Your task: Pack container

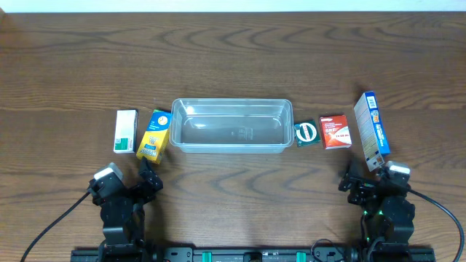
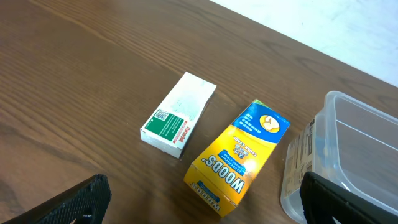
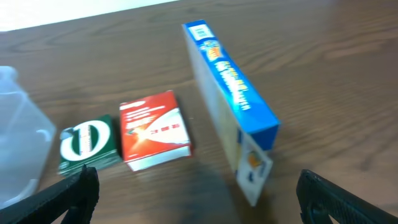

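The clear plastic container [image 1: 231, 125] lies lengthwise at the table's middle, with nothing in it. Left of it lie a yellow box [image 1: 153, 136] and a white-and-green box [image 1: 125, 132]. To its right sit a small green box [image 1: 306, 133], a red box [image 1: 335, 132] and a blue box [image 1: 371, 132] standing on its long edge. My left gripper [image 1: 148, 177] is open just short of the yellow box [image 2: 237, 157]; the container's corner [image 2: 348, 155] shows by its right finger. My right gripper [image 1: 354, 180] is open, short of the blue box [image 3: 233, 99] and the red box [image 3: 153, 129].
The wooden table [image 1: 233, 58] stretches behind the row of objects to a pale far edge. Black cables [image 1: 51, 222] trail from both grippers out to the near corners.
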You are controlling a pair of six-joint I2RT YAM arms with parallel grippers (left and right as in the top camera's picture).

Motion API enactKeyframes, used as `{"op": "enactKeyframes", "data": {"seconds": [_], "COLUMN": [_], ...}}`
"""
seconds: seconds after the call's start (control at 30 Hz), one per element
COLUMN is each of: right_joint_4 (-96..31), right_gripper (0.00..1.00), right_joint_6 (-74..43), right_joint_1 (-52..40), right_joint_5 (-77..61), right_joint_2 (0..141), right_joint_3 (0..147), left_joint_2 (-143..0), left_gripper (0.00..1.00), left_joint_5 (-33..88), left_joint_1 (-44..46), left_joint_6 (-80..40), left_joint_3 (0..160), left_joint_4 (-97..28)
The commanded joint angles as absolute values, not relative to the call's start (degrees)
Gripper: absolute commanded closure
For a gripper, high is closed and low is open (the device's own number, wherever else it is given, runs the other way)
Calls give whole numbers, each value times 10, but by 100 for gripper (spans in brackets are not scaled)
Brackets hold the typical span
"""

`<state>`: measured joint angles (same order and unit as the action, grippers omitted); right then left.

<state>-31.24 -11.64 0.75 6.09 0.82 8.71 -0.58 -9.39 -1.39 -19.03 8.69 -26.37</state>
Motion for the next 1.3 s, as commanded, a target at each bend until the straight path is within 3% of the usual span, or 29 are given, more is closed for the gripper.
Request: {"op": "enactKeyframes", "data": {"seconds": [0.0, 0.37, 0.57, 0.8, 1.07, 1.27], "right_joint_4": [-308, -249, -243, -342, -562, -613], "right_gripper": [1, 1, 1, 1, 1, 1], "right_joint_6": [-128, -149, -182, -154, -38, -31], "right_joint_1": [12, 12, 12, 12, 12, 12], "right_joint_5": [-3, -170, -155, -90, 63, 78], "right_joint_2": [3, 4, 56, 254, 561, 697], "right_joint_3": [84, 94, 189, 393, 686, 778], "left_joint_2": [-2, -2, -2, -2, -2, -2], "left_gripper": [2, 2, 2, 2, 2, 2], "left_joint_5": [-96, -96, -96, -96, -96, -96], "left_joint_1": [-11, -11, -11, -11, -11, -11], "left_joint_6": [-182, -182, -182, -182, -182, -182], "left_joint_3": [76, 76, 76, 76, 76, 76], "left_joint_4": [-263, -263, -263, -263, -263, -263]}}
